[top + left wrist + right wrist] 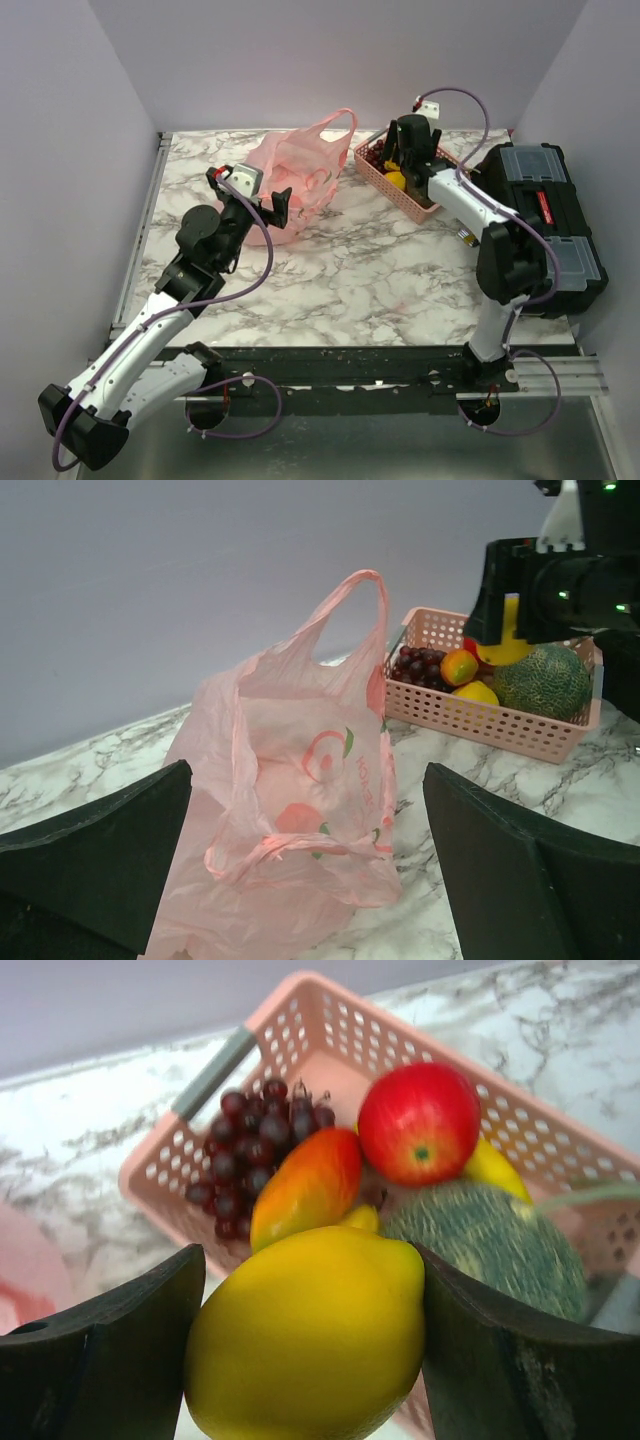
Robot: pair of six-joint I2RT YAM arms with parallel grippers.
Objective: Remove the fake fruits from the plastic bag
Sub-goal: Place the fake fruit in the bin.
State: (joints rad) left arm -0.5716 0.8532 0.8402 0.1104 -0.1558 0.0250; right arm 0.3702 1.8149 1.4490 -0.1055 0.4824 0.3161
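The pink plastic bag (297,168) (300,780) lies crumpled on the marble table with one loop handle standing up. My left gripper (278,205) (308,772) is open just in front of it, a finger on each side and neither touching it. My right gripper (400,172) (310,1260) hangs over the pink basket (402,200) (330,1000), shut on a yellow lemon-shaped fruit (310,1335) (510,645). In the basket lie grapes (250,1150), a red apple (420,1120), an orange fruit (305,1185), a green melon (490,1240) and a banana (495,1170). What the bag holds is hidden.
A black toolbox (545,215) stands along the right edge of the table beside the right arm. The basket sits at the back right, close to the bag's upright handle. White walls enclose the table on three sides.
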